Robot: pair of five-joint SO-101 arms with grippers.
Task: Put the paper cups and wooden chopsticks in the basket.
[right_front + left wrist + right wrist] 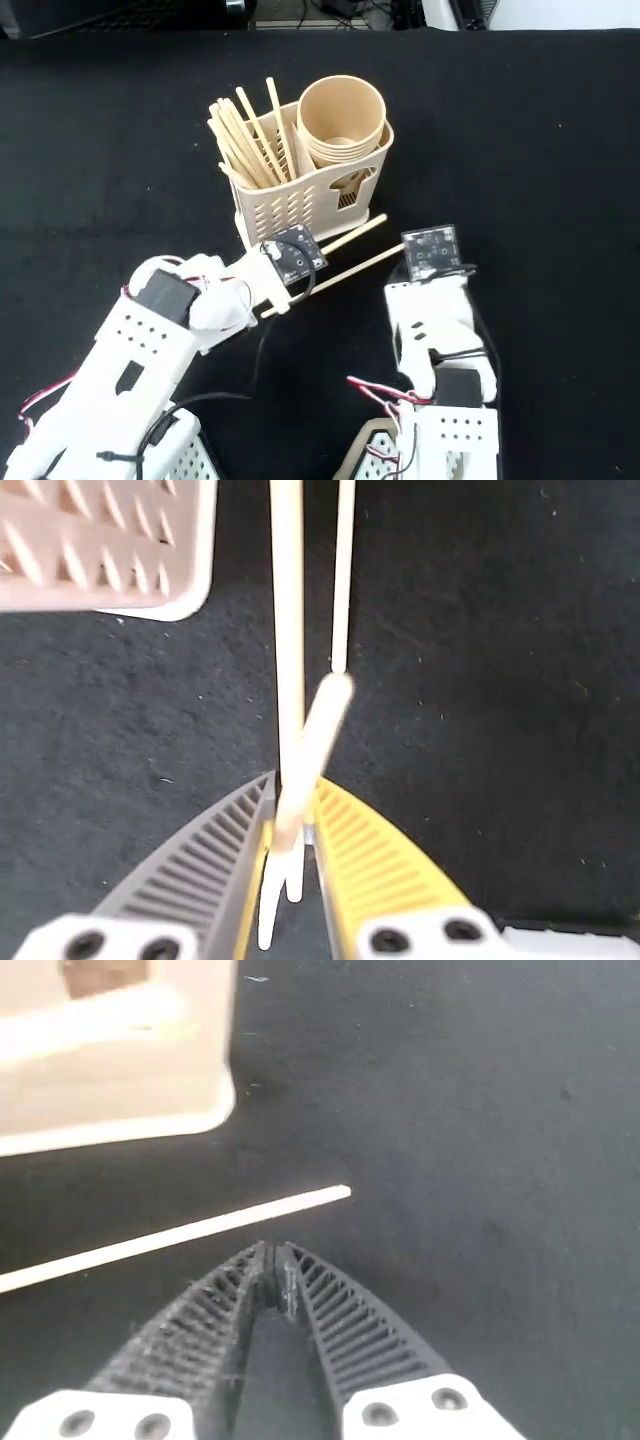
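The beige slotted basket [305, 195] stands mid-table, holding several wooden chopsticks [245, 140] and a stack of paper cups [342, 120]. Just in front of it, my left gripper [290, 815] is shut on two wooden chopsticks [288, 660] that point past the basket's corner [150, 570]. In the high view one long chopstick [350, 272] runs from that gripper toward the right arm, and another [355, 233] lies closer to the basket. My right gripper [275, 1260] is shut and empty, right behind the tip of a chopstick [200, 1225].
Black cloth [540, 150] covers the table, with open room on all sides of the basket. Both arm bases sit at the near edge. Cables hang beside each arm.
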